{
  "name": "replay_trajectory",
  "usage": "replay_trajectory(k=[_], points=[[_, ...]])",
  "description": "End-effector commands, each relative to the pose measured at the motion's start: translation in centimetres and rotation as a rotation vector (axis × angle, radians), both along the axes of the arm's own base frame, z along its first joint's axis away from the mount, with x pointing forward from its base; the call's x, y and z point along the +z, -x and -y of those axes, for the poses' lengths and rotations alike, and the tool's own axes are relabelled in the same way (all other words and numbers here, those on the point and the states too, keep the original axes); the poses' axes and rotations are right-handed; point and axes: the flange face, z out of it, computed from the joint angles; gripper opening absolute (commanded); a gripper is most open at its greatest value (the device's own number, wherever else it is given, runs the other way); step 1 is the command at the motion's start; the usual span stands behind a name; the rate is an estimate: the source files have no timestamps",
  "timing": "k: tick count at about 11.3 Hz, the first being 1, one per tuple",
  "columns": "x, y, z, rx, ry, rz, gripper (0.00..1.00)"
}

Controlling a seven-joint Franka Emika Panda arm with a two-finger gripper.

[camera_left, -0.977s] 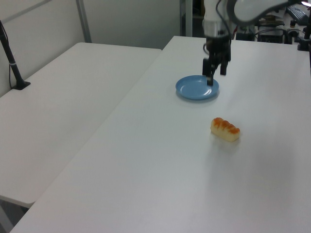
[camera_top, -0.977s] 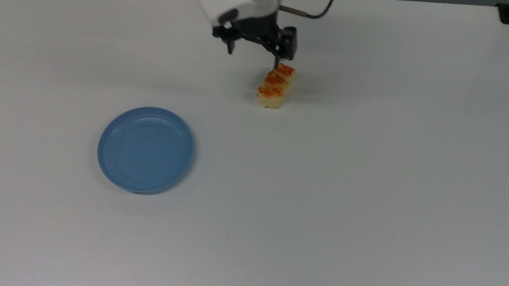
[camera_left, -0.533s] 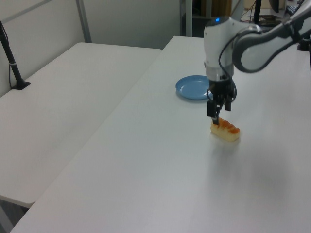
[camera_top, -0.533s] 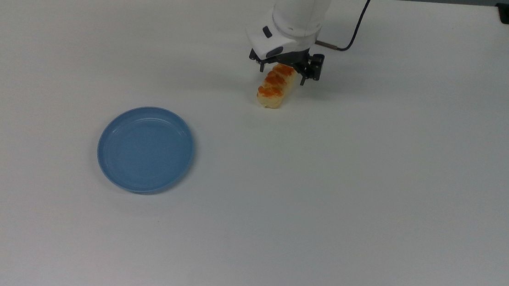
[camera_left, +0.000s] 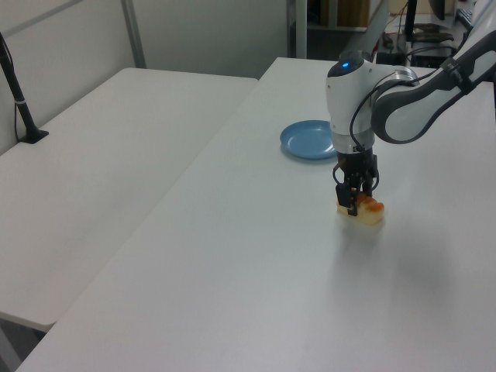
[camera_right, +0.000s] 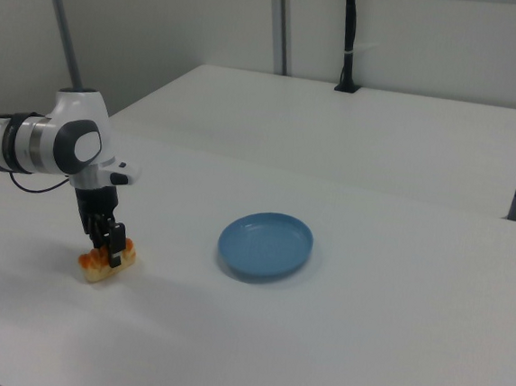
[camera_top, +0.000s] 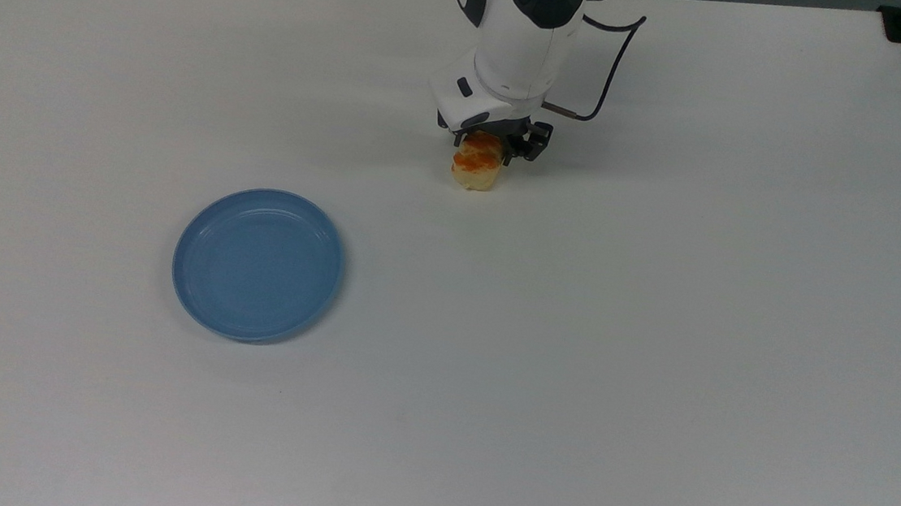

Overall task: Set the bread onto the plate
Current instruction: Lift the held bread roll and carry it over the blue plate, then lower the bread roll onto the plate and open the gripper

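Bread: the bread (camera_top: 476,170) is lying flat on the white table (camera_top: 658,304), well apart from the plate, up and to the right of it in the top view.
Gripper: the gripper (camera_top: 491,144) is reaching straight down over the bread's far end, its fingers (camera_left: 353,203) sitting on either side of the loaf; whether they are pressing on it, I cannot tell.
Plate: the blue plate (camera_top: 258,264) is sitting bare on the table.
Arm: the white arm (camera_left: 403,108) is stretching across above the plate's side in the left view.

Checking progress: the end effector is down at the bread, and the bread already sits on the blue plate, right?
Not quite. The end effector is down at the bread, but the bread lies on the white table, well apart from the blue plate, as the top view shows.
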Motion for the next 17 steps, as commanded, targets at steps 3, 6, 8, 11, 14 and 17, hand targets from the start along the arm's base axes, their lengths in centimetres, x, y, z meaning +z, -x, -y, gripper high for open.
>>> replay_trajectory(k=[3, 6, 8, 11, 14, 17], points=[[5.8, -1.7, 1.7, -0.014, -0.012, 0.090, 0.09], [12.0, -6.3, 11.7, -0.012, -0.017, 0.094, 0.14], [11.9, -9.2, 20.1, -0.054, 0.003, 0.119, 0.21], [8.1, -13.4, 28.4, -0.146, 0.043, 0.149, 0.29], [3.8, -15.8, 28.0, -0.212, 0.064, 0.235, 0.40], [3.8, -16.3, 25.0, -0.228, 0.056, 0.243, 0.93]])
